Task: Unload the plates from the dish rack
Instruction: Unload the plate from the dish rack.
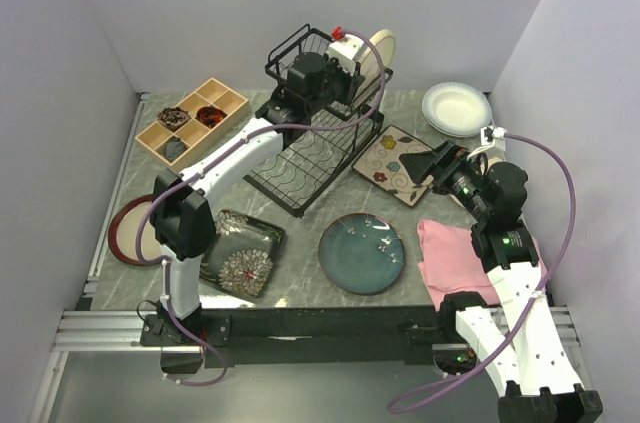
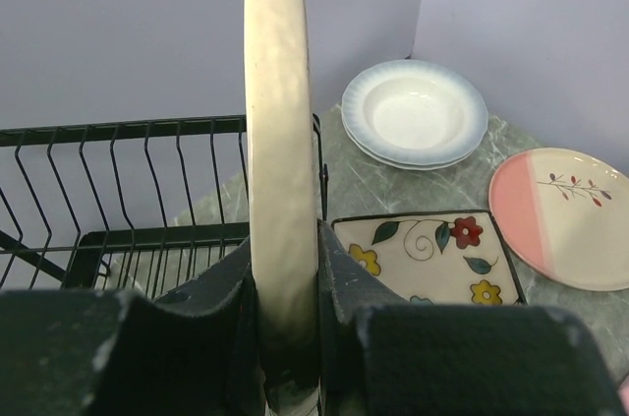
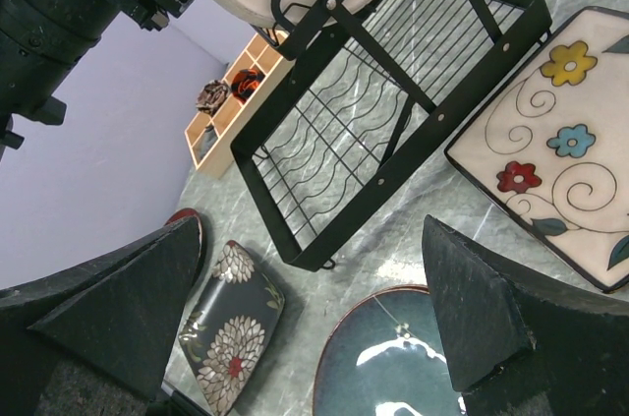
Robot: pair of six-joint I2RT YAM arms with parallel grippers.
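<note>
The black wire dish rack (image 1: 305,148) stands mid-table. In its upright frame a cream plate (image 1: 381,51) stands on edge, and my left gripper (image 1: 350,65) is shut on it. The left wrist view shows that plate's rim (image 2: 280,141) pinched between my left gripper's (image 2: 283,264) dark pads. My right gripper (image 1: 425,165) hangs open over the cream square plate (image 1: 392,165); in its own view the gripper (image 3: 305,288) holds nothing. The teal plate (image 1: 362,253), the black square plate (image 1: 240,251), the brown-rimmed plate (image 1: 130,230) and the white plates (image 1: 457,108) lie on the table.
A wooden compartment tray (image 1: 190,121) sits at the back left. A pink folded cloth (image 1: 455,258) lies by the right arm's base. A pink and cream plate (image 2: 565,214) lies right of the cream square plate (image 2: 428,254). Walls close in the table on three sides.
</note>
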